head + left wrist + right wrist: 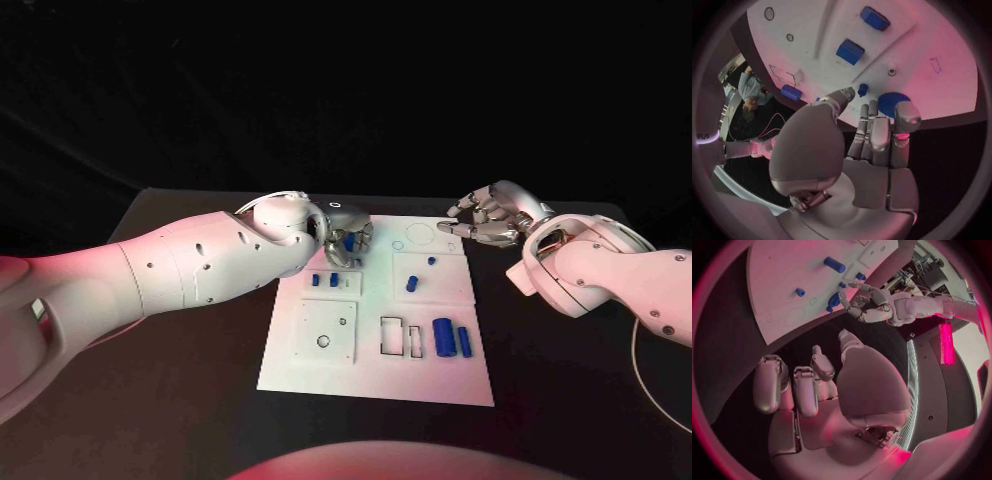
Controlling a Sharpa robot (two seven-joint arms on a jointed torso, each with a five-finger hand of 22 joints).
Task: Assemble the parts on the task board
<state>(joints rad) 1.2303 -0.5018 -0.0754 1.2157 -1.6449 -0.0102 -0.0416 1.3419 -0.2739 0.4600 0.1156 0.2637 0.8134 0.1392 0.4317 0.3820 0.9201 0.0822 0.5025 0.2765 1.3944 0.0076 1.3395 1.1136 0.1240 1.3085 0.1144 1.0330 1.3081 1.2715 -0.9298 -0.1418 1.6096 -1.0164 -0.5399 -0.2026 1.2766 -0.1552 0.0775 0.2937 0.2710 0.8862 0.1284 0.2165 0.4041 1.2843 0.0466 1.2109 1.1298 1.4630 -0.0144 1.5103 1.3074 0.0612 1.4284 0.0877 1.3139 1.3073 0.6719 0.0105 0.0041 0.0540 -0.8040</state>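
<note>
Right, here is what I read off my screens.

Task board (pixel 378 380): white plate in the middle of the black table (pixel 188 400); I see 2 long blue parts (pixel 453 340) lying side by side near its right edge and 2 short blue blocks (pixel 332 280) at its left middle.

Left hand (pixel 343 243): over the board's far left corner, fingertips (pixel 846 93) just above a round blue part (pixel 893 102); fingers slightly apart, holding nothing that I can see.

Right hand (pixel 493 218): off the board's far right corner, above the table; fingers (pixel 804 390) loosely curled and apart, nothing in them.

Step in hand, my guess: the left hand picking up the round part.

Doing it well: I would lower slowly, centre thumb and finger on opposite sides of the rim, and close only once both touch, so it does not skid off the edge.
</note>
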